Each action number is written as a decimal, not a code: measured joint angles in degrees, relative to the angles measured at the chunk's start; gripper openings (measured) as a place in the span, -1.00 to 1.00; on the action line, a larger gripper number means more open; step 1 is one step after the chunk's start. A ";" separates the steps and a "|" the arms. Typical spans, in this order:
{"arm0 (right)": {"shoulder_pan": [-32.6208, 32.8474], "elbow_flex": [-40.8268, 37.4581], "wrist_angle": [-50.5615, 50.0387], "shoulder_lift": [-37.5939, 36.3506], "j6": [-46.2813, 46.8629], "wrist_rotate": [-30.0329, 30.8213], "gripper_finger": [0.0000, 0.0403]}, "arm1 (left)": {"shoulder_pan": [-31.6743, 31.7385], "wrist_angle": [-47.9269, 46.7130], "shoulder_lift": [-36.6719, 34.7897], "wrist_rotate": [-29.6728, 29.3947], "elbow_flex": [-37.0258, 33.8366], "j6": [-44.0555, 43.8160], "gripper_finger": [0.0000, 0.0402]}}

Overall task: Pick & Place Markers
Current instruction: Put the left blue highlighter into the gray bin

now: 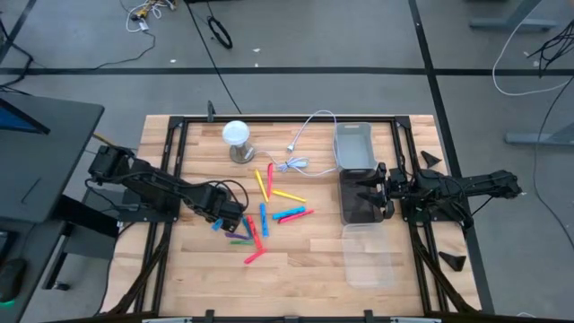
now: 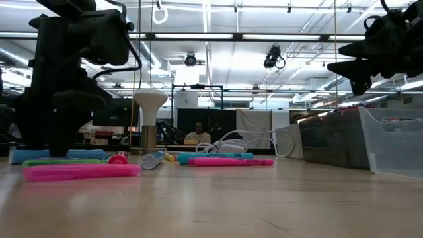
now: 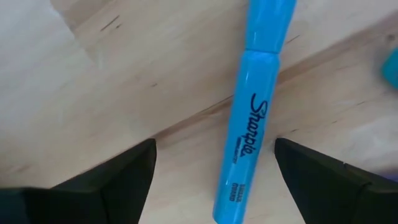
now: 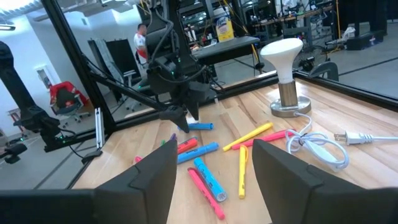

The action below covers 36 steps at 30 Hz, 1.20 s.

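Note:
Several markers lie flat on the wooden table: yellow (image 1: pixel 289 195), red (image 1: pixel 256 235), pink (image 1: pixel 256 256), green (image 1: pixel 240 238) and blue (image 1: pixel 287 213). My left gripper (image 1: pixel 231 218) is low over the left end of the cluster. In the left wrist view it is open (image 3: pixel 214 168), a finger on each side of one blue marker (image 3: pixel 255 124) without touching it. The same marker shows in the high view (image 1: pixel 218 225). My right gripper (image 1: pixel 361 194) hangs open (image 4: pixel 211 174) above the dark bin (image 1: pixel 352 213), holding nothing. In the low view my left gripper (image 2: pixel 56 151) reaches down to the tabletop.
Three bins stand in a row on the table's right: a grey one (image 1: pixel 354 144), the dark one and a clear one (image 1: pixel 368 260). A white lamp (image 1: pixel 238 139) with a white cable (image 1: pixel 300 148) stands at the far side. A black frame (image 1: pixel 269 118) edges the table.

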 joint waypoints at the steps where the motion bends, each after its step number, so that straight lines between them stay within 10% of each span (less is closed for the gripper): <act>1: 0.00 0.00 -0.02 0.02 -0.02 -0.02 0.06 | 0.00 0.06 0.00 0.16 0.00 0.26 0.65; 36: 0.00 0.01 -0.02 0.01 0.00 -0.01 0.06 | -0.04 4.49 0.11 2.36 -0.15 0.31 -0.44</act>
